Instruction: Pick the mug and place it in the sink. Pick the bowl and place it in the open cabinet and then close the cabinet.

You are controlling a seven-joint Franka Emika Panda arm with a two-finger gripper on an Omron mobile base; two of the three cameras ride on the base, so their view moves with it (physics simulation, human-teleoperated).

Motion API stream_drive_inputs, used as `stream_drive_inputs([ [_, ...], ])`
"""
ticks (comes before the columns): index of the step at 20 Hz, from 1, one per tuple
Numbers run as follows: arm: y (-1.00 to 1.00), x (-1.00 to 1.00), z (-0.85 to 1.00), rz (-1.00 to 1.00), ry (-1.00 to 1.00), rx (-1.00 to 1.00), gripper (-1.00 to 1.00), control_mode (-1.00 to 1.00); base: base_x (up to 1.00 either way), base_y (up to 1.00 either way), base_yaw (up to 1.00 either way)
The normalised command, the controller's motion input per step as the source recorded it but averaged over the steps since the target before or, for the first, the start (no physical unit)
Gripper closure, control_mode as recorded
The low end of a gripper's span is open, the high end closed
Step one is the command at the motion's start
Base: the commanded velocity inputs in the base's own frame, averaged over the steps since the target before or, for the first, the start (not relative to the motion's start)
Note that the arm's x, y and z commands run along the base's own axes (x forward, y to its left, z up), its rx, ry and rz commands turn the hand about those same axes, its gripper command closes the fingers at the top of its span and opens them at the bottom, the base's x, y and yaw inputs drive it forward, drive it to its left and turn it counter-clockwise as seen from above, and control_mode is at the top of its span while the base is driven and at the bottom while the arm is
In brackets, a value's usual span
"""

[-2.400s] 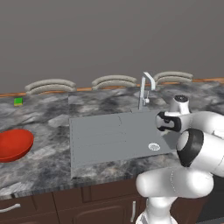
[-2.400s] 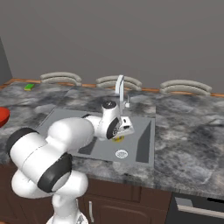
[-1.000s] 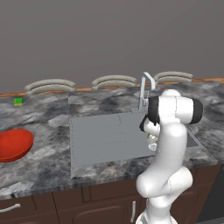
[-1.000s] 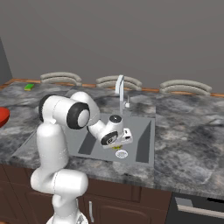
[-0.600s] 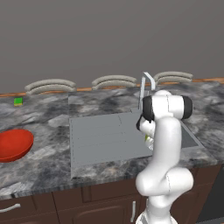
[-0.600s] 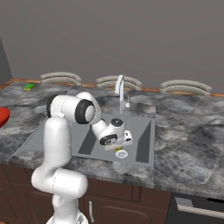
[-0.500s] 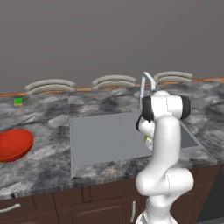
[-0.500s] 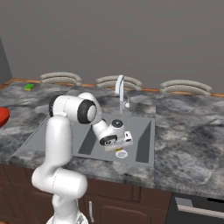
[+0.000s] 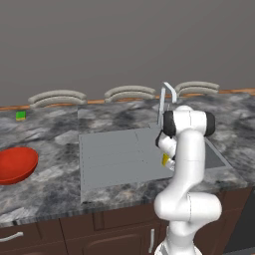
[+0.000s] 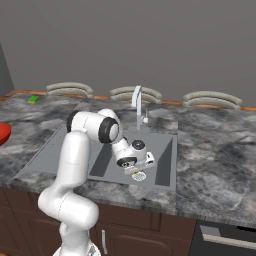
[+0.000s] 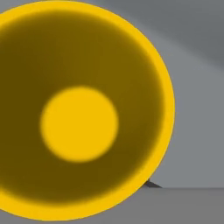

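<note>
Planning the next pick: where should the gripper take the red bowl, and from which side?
Grip the red bowl by its rim, coming straight down from above. It sits upright and open on the countertop left of the sink, wide and shallow, so probably only the thin rim fits between the fingers; its sink-facing edge looks nearest the arm.

No writing, label, brand, number or sign can be read anywhere here.
</note>
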Motion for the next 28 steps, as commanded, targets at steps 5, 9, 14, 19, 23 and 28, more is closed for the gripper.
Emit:
stream_drive_inputs([
  [5,0.0,0.44,-0.31,0.0,0.0,0.0,1.0,-1.0,0.0,0.0,0.0],
  [9,0.14,0.07,-0.19,0.0,0.0,0.0,-1.0,-1.0,0.0,0.0,0.0],
  [14,0.0,-0.13,0.12,0.0,-0.11,0.0,-1.0,-1.0,0.0,0.0,0.0],
  [19,-0.01,-0.32,0.25,0.0,-0.16,0.0,-1.0,-1.0,0.0,0.0,0.0],
  [23,0.0,-0.45,0.5,0.0,-0.13,0.0,-1.0,-1.0,0.0,0.0,0.0],
  [28,-0.01,-0.6,0.86,-0.01,-0.02,0.0,-1.0,-1.0,0.0,0.0,0.0],
])
